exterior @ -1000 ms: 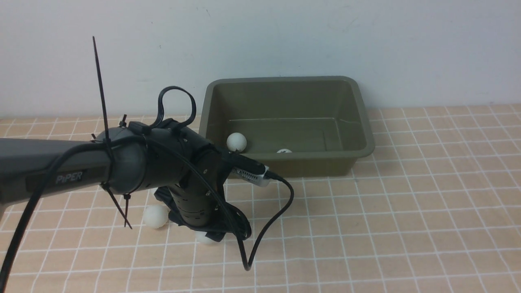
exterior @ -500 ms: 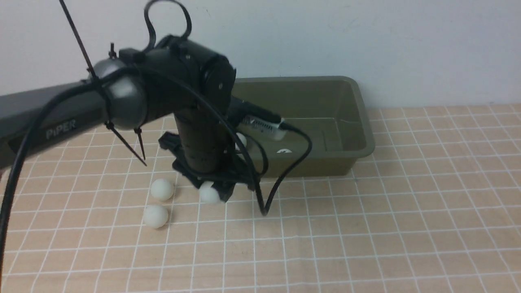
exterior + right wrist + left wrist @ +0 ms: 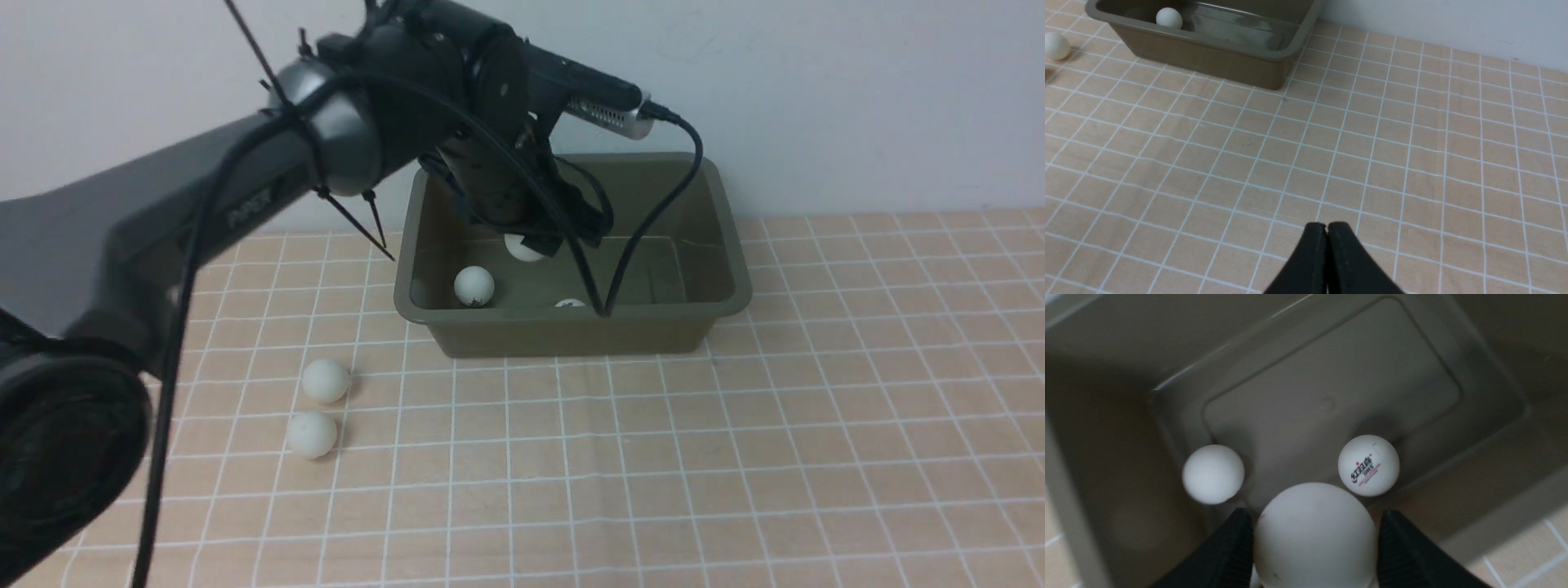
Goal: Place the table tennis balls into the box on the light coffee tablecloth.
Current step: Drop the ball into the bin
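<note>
Held: small matte white plastic ball [image 3: 1314,543], clamped in left tool [image 3: 526,243].
Relation: ball is held directly over the floor of the olive-green rectangular plastic box [image 3: 729,245].
Right tool [image 3: 1327,229]: pressed closed, empty, well apart from box.

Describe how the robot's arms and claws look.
Left arm: grey tubular link with blurred pale lettering, glossy black rounded joints, black cables strapped by zip ties, a silver-tipped wrist camera. Left claw and right claw: matte black tapered fingers. Right arm unseen.

even, soft light — wrist view dim, slightly blurred.
</note>
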You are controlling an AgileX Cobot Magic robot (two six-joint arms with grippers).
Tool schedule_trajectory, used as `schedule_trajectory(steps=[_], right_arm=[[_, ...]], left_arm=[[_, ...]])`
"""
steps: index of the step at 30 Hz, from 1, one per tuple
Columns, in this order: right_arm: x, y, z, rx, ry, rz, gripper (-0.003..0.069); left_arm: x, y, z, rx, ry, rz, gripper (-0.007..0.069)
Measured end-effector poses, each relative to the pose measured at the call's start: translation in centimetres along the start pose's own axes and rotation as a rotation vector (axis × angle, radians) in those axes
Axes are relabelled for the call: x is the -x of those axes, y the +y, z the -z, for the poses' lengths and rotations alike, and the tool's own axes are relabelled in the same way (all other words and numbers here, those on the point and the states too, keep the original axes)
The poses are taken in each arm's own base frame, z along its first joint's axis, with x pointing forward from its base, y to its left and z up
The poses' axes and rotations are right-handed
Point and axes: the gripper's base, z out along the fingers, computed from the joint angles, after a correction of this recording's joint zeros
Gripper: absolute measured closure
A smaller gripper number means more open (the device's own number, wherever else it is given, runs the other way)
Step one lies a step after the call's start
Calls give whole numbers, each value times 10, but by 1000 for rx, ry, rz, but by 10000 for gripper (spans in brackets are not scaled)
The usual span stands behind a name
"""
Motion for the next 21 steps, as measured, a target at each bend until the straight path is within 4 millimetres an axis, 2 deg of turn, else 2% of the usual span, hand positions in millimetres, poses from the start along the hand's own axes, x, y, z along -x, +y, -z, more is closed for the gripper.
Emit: schedule_trajectory(steps=[2, 4, 10, 15, 21], right_arm=[[0, 0, 0, 0, 0, 0, 676], [0, 0, 0, 1, 0, 0, 676], [0, 0, 0, 4, 0, -2, 676], [0, 1, 0, 6, 0, -3, 676], [0, 1, 0, 7, 0, -3, 676]], left_arm=[[-2, -2, -24, -1, 21, -2, 309], [-2, -3, -37, -3, 20, -1, 309], [-1, -5, -54, -12, 18, 5, 295], [11, -4, -44, -11, -13, 16, 230], [21, 1, -19, 21, 36, 8, 220]])
